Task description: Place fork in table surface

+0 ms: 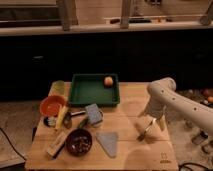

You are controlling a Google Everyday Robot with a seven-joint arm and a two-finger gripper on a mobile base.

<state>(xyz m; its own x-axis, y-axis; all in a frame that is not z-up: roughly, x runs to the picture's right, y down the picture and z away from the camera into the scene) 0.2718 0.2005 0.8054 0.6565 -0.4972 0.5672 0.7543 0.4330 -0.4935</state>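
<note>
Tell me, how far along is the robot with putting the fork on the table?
Nearly there, it seems. The gripper is low over the table, and the fork slants down from it, tip about at the wood. What's left is to lay it flat and pull away.

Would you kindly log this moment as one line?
gripper: above table, holding fork | fork: tilted, tip near table
</note>
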